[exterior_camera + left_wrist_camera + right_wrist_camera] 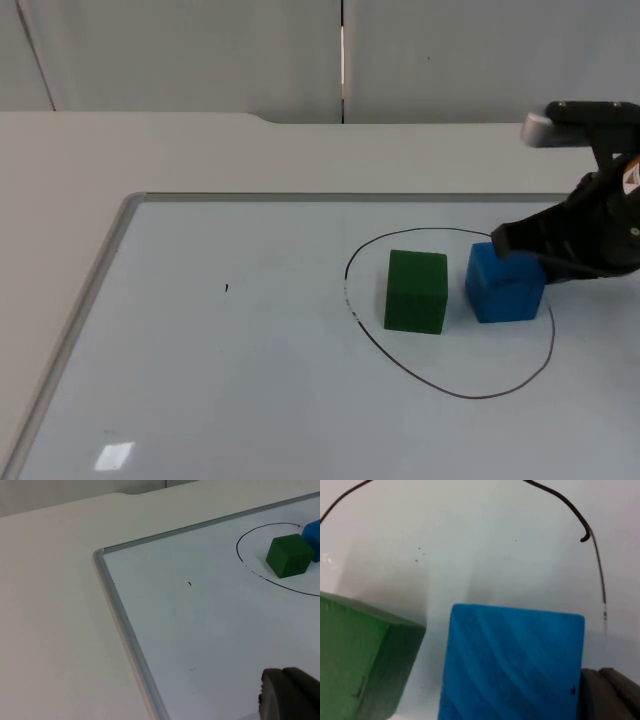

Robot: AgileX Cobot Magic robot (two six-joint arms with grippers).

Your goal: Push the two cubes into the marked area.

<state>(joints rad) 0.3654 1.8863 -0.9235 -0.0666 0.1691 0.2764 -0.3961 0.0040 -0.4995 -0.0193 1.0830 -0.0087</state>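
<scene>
Blue cube [505, 284] inside the drawn ring [455, 390] beside green cube [416, 291], right end effector [520, 243] touching it — fingers shut, left end effector [290, 692] waiting well apart — likewise shut

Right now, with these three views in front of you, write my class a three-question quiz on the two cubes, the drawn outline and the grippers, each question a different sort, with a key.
1. True or false: the green wooden cube lies inside the black hand-drawn oval outline on the whiteboard.
2. Which cube stands nearest the right gripper? A) green B) the blue wooden cube C) both equally
3. Fill in: between the two cubes there is a ____.

Key
1. True.
2. B; the gripper sits at its far right edge.
3. Gap; they stand side by side, apart. The left gripper waits by the board's near left part.
</scene>
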